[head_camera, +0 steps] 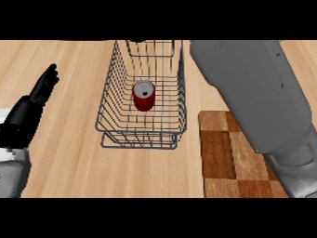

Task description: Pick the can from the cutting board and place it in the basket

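Can [143,95] upright inside wire basket [113,122], on its floor — placing looks done. Cutting board [224,153] at right, nothing visible on it. Right forearm [257,97] crosses above board; right hand out of view, fingers cannot tell. Left hand [30,111] at left over table [71,158] — fingers straight, holding nothing.

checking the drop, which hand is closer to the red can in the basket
Right. The left hand rests open, left of the basket holding the red can; the right arm reaches to the basket's far side, its hand out of view.
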You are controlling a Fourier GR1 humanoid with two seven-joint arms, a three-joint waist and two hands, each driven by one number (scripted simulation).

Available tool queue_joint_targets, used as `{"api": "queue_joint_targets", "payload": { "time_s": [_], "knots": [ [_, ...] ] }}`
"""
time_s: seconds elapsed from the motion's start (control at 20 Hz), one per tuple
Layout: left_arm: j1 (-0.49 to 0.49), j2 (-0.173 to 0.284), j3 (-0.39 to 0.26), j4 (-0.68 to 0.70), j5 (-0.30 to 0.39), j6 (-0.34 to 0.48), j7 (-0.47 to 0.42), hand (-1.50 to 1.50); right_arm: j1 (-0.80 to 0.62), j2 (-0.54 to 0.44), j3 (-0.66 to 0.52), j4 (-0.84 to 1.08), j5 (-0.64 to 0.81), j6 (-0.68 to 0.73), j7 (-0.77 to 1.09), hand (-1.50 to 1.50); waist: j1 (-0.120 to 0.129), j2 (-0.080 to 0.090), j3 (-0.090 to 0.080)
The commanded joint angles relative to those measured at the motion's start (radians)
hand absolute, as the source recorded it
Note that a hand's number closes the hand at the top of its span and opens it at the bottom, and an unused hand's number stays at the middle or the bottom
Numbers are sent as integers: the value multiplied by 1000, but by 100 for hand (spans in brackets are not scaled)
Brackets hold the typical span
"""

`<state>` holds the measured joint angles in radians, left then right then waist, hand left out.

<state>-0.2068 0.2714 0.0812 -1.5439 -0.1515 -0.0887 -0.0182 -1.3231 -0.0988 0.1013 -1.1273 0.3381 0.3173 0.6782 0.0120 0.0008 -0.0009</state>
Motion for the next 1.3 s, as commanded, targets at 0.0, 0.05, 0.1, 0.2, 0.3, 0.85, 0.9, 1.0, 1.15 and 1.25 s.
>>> {"api": "queue_joint_targets", "payload": {
  "time_s": [0.0, 0.05, 0.1, 0.2, 0.3, 0.85, 0.9, 1.0, 1.15, 1.25],
  "knots": [
    [-3, -10, -8, -5, 1, -6, 11, 0, -24, 9, 62, 52, 56, 50, 54, 150, -3, -1, 0],
    [-8, -3, 9, 31, 8, -10, -25, 0, -9, -4, 93, 71, 100, 40, 17, 150, -3, 1, 0],
    [-35, -8, -11, -55, -5, 3, 85, 0, -33, 7, 108, 91, 114, 51, 44, 150, 3, -1, 0],
    [-17, -15, -2, -6, -22, 24, 21, 0, -35, -50, 124, 69, 123, 134, 42, 150, -7, -1, 0],
    [-8, -7, 10, 48, -8, -2, -45, 0, -28, -46, 135, 59, 152, 128, 33, 150, -9, 1, 0],
    [8, -17, 10, 19, -22, -4, -36, 0, 0, 8, 51, 117, 91, 222, -31, -150, -6, 0, 0],
    [23, 0, 26, -2, -4, -22, -30, 0, -31, 31, 24, 114, 76, 210, 2, -150, -3, -1, 0],
    [-12, -13, 8, -27, -5, -20, 29, 0, -4, 22, 5, 112, 103, 116, -62, -150, -2, 1, 1],
    [-17, -19, -3, -17, -23, -10, 32, 0, -12, 57, -95, 119, 65, -22, -64, -150, 0, 3, 1],
    [-14, 16, 42, 5, 12, -39, -7, 0, 12, 86, -133, 89, 61, -118, -38, -150, -5, 2, 1]
  ]
}}
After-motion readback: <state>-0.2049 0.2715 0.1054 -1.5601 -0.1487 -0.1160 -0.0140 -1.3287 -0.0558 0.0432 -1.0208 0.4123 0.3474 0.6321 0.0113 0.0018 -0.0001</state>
